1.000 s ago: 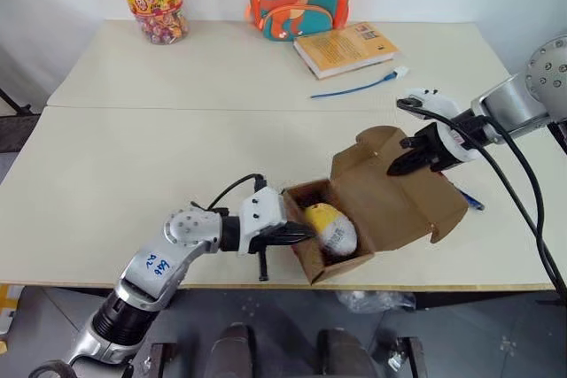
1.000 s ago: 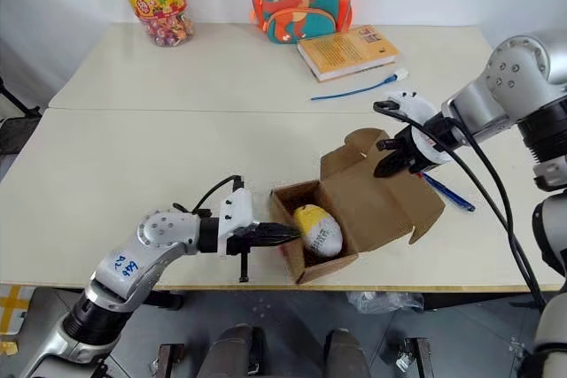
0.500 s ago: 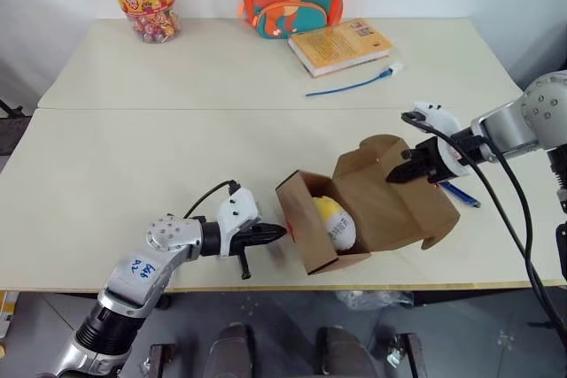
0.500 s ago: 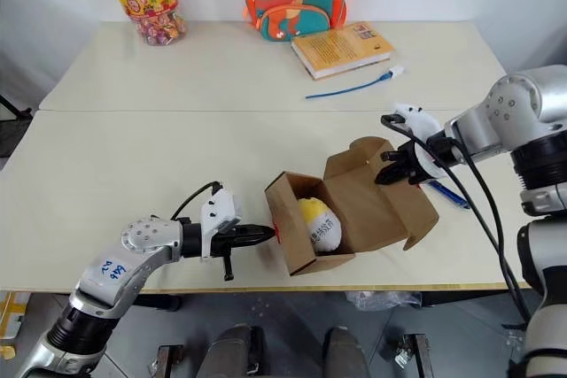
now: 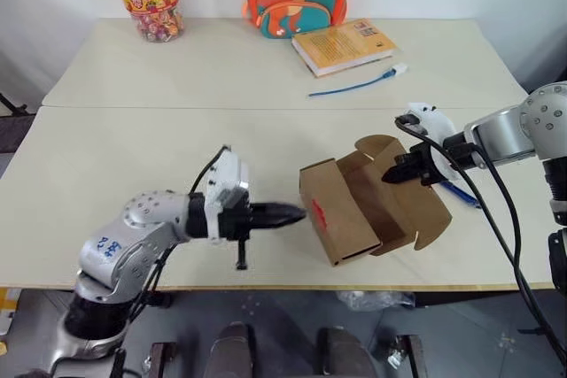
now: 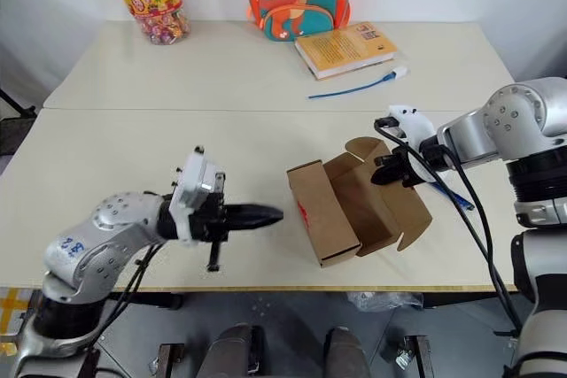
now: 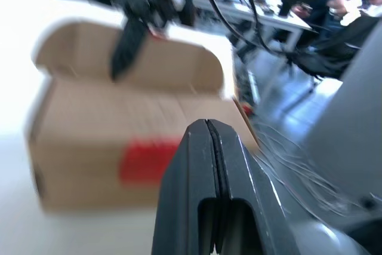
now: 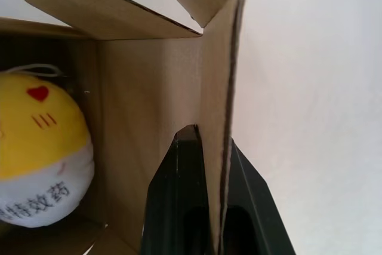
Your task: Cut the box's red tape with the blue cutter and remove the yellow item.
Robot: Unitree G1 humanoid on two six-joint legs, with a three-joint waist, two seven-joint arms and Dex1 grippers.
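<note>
Inside box, yellow item bears red heart, seemingly Chinese characters.

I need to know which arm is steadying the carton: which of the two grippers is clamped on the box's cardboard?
The right gripper: its fingers pinch the open box's flap. The left gripper is shut on nothing, pointing at the box's red tape.

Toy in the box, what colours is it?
Toy: yellow top with red heart, white bottom; best seen in right wrist view.

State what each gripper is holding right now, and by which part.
The right gripper is shut on the box, pinching the edge of its opened lid flap. The left gripper is shut and holds nothing.
</note>
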